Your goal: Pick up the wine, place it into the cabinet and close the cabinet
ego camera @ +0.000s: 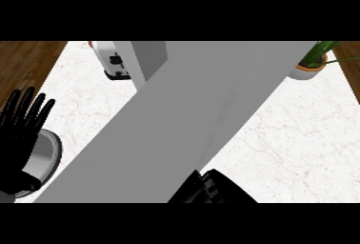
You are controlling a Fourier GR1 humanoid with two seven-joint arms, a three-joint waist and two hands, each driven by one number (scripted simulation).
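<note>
- Nearest you, at the lower edge of the head view, your right hand [211,188] shows only as dark fingers right up against the near edge of the grey cabinet door [190,128]; you cannot tell whether they are straight or curled.
- At the left edge, your left hand [21,124] rests open, fingers straight and pointing up, above a round metal plate [48,159] on the bench [295,143].
- The cabinet door runs as a broad grey slab slantwise across the middle, from lower left to upper right, hiding much of the white marbled bench.
- You cannot see the wine anywhere; nothing shows where it is.
- Farther off, a white toaster [114,61] stands just left of the cabinet [149,59].
- At the far right, a potted plant [313,62] sits near the bench's corner.
</note>
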